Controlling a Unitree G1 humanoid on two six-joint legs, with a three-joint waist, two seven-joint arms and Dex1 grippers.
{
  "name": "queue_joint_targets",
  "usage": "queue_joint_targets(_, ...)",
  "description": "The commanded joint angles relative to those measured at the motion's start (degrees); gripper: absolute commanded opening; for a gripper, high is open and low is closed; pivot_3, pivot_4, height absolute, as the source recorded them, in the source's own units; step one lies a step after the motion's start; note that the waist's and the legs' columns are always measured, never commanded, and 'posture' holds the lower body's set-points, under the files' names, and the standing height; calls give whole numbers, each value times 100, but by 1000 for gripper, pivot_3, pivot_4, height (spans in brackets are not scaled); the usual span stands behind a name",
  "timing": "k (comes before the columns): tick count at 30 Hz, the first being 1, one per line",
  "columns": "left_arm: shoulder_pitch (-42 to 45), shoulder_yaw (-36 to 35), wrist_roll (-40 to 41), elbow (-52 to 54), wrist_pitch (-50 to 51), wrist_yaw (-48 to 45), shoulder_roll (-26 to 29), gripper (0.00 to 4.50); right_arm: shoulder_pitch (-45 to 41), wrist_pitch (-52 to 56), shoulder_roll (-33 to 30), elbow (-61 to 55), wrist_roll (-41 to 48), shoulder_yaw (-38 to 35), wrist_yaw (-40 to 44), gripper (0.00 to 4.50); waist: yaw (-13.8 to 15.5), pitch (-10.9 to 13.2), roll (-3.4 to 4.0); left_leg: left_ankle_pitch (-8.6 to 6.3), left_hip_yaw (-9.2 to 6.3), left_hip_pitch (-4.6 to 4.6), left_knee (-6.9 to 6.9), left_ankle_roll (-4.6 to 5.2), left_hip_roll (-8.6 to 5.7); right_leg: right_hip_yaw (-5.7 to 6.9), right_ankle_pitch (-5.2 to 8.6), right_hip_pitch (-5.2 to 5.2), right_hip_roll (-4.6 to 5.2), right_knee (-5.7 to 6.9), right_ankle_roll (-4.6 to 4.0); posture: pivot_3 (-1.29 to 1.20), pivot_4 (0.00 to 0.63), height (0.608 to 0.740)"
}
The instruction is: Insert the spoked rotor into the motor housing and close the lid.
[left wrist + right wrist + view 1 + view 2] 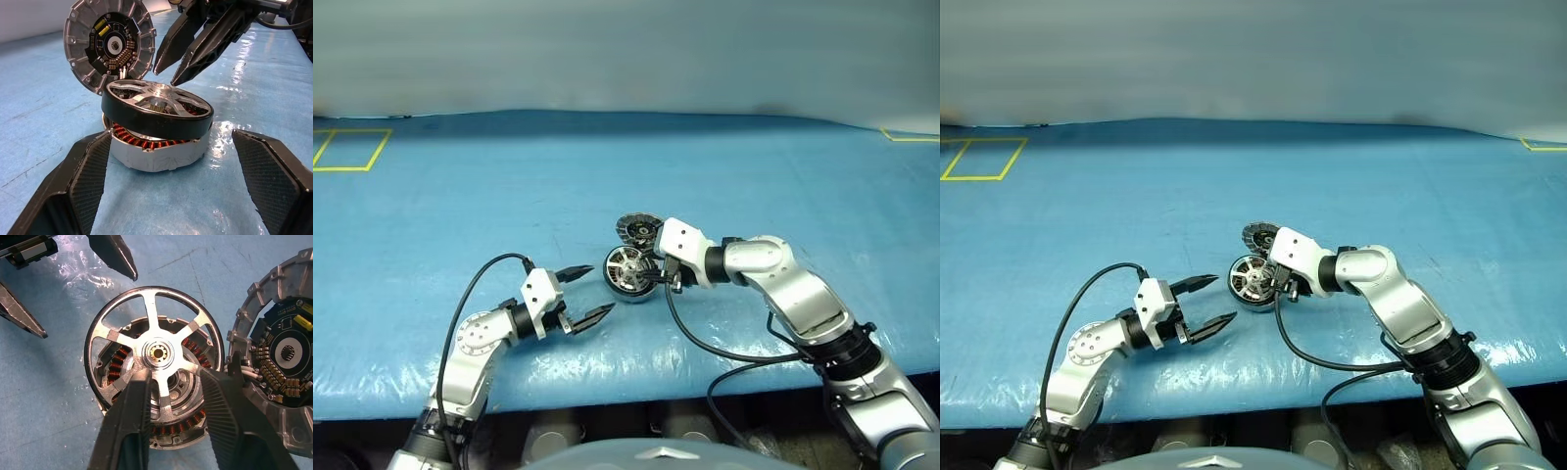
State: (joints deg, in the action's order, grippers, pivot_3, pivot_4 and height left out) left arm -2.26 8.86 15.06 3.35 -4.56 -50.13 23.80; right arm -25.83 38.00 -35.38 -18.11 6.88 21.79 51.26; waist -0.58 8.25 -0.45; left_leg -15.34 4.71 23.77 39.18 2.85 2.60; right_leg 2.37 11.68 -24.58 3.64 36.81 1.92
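The spoked rotor (156, 110), a black-rimmed wheel with silver spokes, lies tilted on top of the motor housing (156, 152), whose copper windings show under its raised edge. Behind them the lid (110, 44) stands open and upright, its inner face with the dark centre towards the rotor. My right gripper (664, 277) hangs just above the rotor's hub, open by a narrow gap, with nothing between its fingers (132, 421). My left gripper (602, 289) is wide open a short way to the left of the housing and points at it, touching nothing.
Everything lies on a blue sheet (724, 176) covering the table. A yellow taped rectangle (350, 149) marks the far left and a yellow corner (906, 136) the far right. The table's front edge (636, 392) is close below both arms, and black cables loop from each wrist.
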Motion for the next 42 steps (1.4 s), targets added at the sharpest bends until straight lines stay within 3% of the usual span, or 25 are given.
queue_joint_targets(1, 2, -4, -7, -35, -173, -30, -40, 4212, -207, -91, 1, -63, -69, 30, 52, 2189, 0, 0, 0, 0, 0, 0, 0, 0, 0, 0, 0, 0, 0, 0, 0, 0, 150, 740)
queue_joint_targets(9, -3, 50, -88, -163, -255, 4, -135, 4212, -429, -273, 50, 74, -297, 427, 250, 2189, 0, 0, 0, 0, -1, 0, -1, 0, 0, 1, 0, 0, 0, 1, 0, 0, 150, 740)
queue_joint_targets(26, -38, 117, -205, -198, -288, 118, -180, 4212, -705, 49, 202, 639, -600, 671, 282, 2189, -2, 0, 0, 0, 0, -4, 1, 0, 1, 1, -1, 3, 0, 2, -1, 0, 150, 740)
queue_joint_targets(38, 8, 97, -326, -515, -483, 120, -223, 4212, -606, -21, 210, 415, -628, 722, 411, 2189, -3, 0, 0, 0, 1, -3, 1, 0, 1, 1, -1, 1, 0, 3, 0, 0, 150, 740)
queue_joint_targets(42, 19, 99, -333, -603, -555, 100, -243, 4212, -550, -128, 213, 391, -581, 692, 456, 1366, -7, -1, -1, 0, 0, -5, 0, 0, 2, 1, -1, 2, 0, 2, -1, 0, 150, 740)
